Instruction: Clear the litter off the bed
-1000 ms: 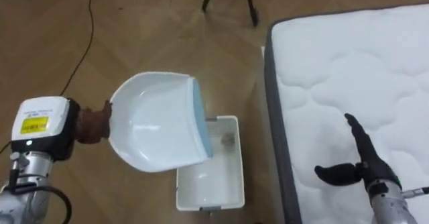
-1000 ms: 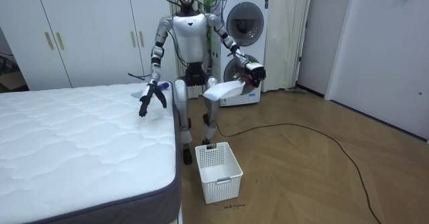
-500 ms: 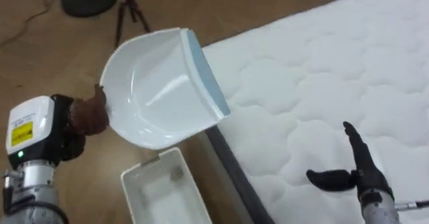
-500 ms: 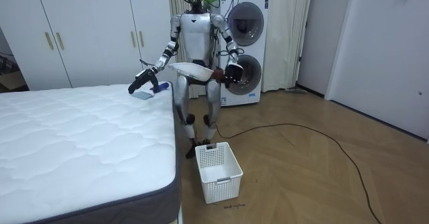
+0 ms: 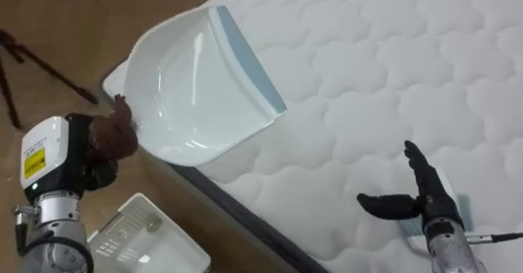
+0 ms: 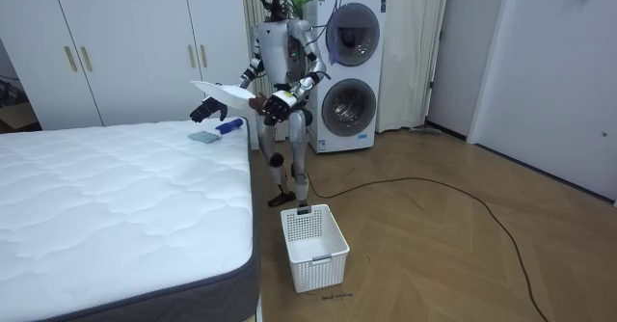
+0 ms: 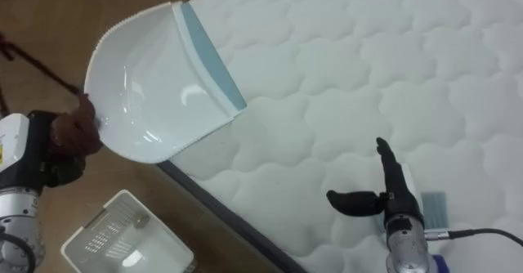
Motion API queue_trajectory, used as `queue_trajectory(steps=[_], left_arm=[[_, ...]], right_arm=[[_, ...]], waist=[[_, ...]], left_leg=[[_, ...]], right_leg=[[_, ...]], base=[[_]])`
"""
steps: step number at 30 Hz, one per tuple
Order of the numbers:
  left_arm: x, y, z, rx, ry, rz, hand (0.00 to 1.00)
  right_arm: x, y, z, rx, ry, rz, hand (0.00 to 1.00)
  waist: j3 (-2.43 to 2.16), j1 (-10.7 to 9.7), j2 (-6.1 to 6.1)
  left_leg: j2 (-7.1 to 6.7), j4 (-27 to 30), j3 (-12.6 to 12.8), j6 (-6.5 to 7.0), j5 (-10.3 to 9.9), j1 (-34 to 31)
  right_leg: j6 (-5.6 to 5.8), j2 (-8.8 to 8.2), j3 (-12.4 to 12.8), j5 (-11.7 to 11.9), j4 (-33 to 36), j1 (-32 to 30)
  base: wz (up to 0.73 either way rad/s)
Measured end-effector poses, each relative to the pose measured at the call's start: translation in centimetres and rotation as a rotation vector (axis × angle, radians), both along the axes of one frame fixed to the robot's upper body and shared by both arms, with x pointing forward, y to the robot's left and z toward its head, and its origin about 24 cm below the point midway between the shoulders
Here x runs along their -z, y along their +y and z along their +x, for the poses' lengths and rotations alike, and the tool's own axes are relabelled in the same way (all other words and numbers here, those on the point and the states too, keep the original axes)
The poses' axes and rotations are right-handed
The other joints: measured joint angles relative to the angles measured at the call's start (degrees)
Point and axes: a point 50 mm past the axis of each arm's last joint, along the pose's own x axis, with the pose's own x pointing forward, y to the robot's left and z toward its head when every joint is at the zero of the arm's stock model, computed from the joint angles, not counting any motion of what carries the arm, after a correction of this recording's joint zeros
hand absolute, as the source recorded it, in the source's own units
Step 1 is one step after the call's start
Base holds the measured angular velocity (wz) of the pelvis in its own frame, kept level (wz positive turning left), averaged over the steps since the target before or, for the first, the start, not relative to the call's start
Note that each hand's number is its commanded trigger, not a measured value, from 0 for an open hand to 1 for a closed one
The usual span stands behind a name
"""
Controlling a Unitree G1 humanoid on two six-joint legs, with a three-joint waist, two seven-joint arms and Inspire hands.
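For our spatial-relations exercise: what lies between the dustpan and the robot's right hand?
Bare quilted mattress, in both eye views, from dustpan to right hand.

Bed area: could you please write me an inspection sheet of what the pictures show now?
surface: white quilted mattress, no dirt seen
job's things: white dustpan raised over the mattress's corner; what looks like a blue brush lying on the mattress; white basket on the floor beside the mattress
clutter: nothing seen
hands: left hand shut on the dustpan's handle; right hand open above the mattress, near the blue brush
cables: a long dark cable across the wooden floor, besides the robot's own
surroundings: white wardrobe, two stacked washing machines, wooden floor
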Motion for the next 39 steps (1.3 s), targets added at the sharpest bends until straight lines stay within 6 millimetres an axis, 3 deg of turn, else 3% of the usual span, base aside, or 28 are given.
queue_trajectory(steps=[2, 4, 6, 7, 8, 9, 10, 11, 12, 13, 18, 24, 28, 35, 39], left_arm=[[0.7, -1.0, -0.1, 0.006, 0.019, -0.052, 1.0], [1.5, -1.6, -0.6, 0.015, 0.057, -0.09, 1.0], [2.8, -1.9, -2.1, 0.013, 0.127, -0.13, 1.0], [3.1, -1.9, -2.4, 0.012, 0.144, -0.139, 1.0], [3.5, -2.1, -2.8, 0.015, 0.169, -0.16, 1.0], [3.8, -2.4, -3.0, 0.02, 0.187, -0.179, 1.0], [3.9, -2.5, -3.1, 0.021, 0.191, -0.183, 1.0], [4.1, -2.7, -3.3, 0.022, 0.199, -0.189, 0.75], [4.1, -2.8, -3.3, 0.022, 0.201, -0.191, 0.42], [4.2, -2.9, -3.4, 0.025, 0.203, -0.194, 0.0], [4.3, -3.1, -3.4, 0.035, 0.211, -0.197, 0.0], [4.2, -2.8, -3.4, 0.039, 0.218, -0.185, 0.0], [5.2, -2.7, -3.9, 0.046, 0.283, -0.187, 0.0], [6.0, -3.1, -4.3, 0.086, 0.349, -0.157, 0.0], [7.9, -2.4, -5.6, 0.052, 0.451, -0.136, 0.0]], right_arm=[[0.2, 0.1, -0.2, -0.016, 0.013, 0.007, 0.0], [0.2, 0.3, -0.1, -0.031, 0.017, 0.015, 0.0], [0.4, 0.6, -0.2, -0.053, 0.028, 0.024, 0.0], [0.4, 0.6, -0.2, -0.055, 0.029, 0.025, 0.0], [0.4, 0.4, -0.4, -0.052, 0.034, 0.024, 0.0], [0.6, 0.3, -0.7, -0.051, 0.045, 0.024, 0.0], [0.7, 0.4, -0.8, -0.053, 0.052, 0.024, 0.0], [0.9, 0.5, -1.2, -0.062, 0.067, 0.024, 0.0], [1.0, 0.6, -1.3, -0.065, 0.073, 0.026, 0.0], [1.2, 0.6, -1.6, -0.071, 0.084, 0.019, 0.0], [1.9, 0.5, -2.7, -0.064, 0.13, 0.011, 0.0], [2.3, 1.1, -2.8, -0.081, 0.145, -0.007, 0.0], [2.8, 1.1, -2.7, -0.102, 0.173, -0.025, 0.0], [5.2, -0.1, -5.1, -0.068, 0.328, -0.022, 0.0], [5.8, -0.2, -5.6, -0.068, 0.361, -0.012, 0.0]], waist=[[-0.14, 0.2, 0.13], [-0.46, 0.8, 0.7], [-0.94, 1.9, 1.45], [-1.05, 1.7, 1.61], [-1.19, 1.4, 1.81], [-1.3, 1.3, 2.03], [-1.3, 1.3, 2.08], [-1.28, 0.8, 2.05], [-1.28, 0.5, 2.06], [-1.19, 0.2, 2.21], [-0.84, 0.0, 1.96], [-0.34, -0.5, 1.54], [-0.02, -2.0, 1.86], [-0.25, -2.8, 1.69], [-0.7, -2.9, 0.98]], left_leg=[[1.1, 1.2, -1.0, -0.45, -0.2, 0.1], [0.99, 0.9, -6.5, -1.87, -0.7, 0.9], [-1.12, -1.8, -16.8, -3.18, -0.7, 3.7], [-1.67, -2.5, -19.6, -3.37, -0.6, 4.2], [-2.68, -3.6, -24.2, -3.61, -0.4, 5.3], [-3.1, -4.8, -26.5, -3.76, -0.3, 6.6], [-3.23, -5.2, -27.2, -3.77, -0.3, 7.2], [-3.53, -6.0, -28.3, -3.8, -0.3, 8.4], [-3.65, -6.3, -28.6, -3.85, -0.2, 8.8], [-3.85, -7.1, -28.6, -3.89, -0.2, 9.5], [-4.68, -8.2, -28.4, -3.89, -0.2, 10.5], [-5.22, -8.5, -26.9, -3.2, -0.6, 10.3], [-6.0, -8.4, -26.7, -2.71, -0.9, 10.3], [-5.87, -9.3, -26.6, -2.59, -0.9, 10.6], [-5.81, -9.6, -26.6, -2.57, -0.9, 11.1]], right_leg=[[-0.71, 0.64, 0.8, 0.4, 0.3, -1.2], [-1.45, 1.77, 2.9, 0.8, 0.3, -1.6], [-2.23, 3.42, 8.0, 1.4, 0.5, -1.6], [-2.27, 3.63, 9.0, 1.4, 0.6, -1.5], [-2.37, 4.04, 11.2, 1.3, 1.4, -1.6], [-2.43, 4.62, 13.0, 1.4, 1.7, -1.6], [-2.44, 4.9, 13.9, 1.4, 2.0, -1.6], [-2.45, 5.59, 15.3, 1.3, 2.3, -1.6], [-2.4, 5.75, 15.9, 1.3, 2.4, -1.7], [-2.21, 6.11, 17.3, 1.2, 2.7, -1.9], [-1.47, 6.44, 20.6, 2.0, 3.2, -3.5], [-1.12, 6.14, 21.8, 2.4, 4.6, -5.1], [-0.8, 5.37, 21.9, 1.8, 6.1, -5.9], [-0.48, 5.73, 22.0, 2.4, 4.0, -4.9], [-0.06, 6.03, 22.6, 2.8, 2.6, -3.5]], base=[[-0.74], [-1.11], [-1.29], [-0.96], [-0.79], [-0.78], [-0.74], [-0.49], [-0.55], [-0.5], [-0.37], [-0.14], [-0.04], [0.0], [0.0]])
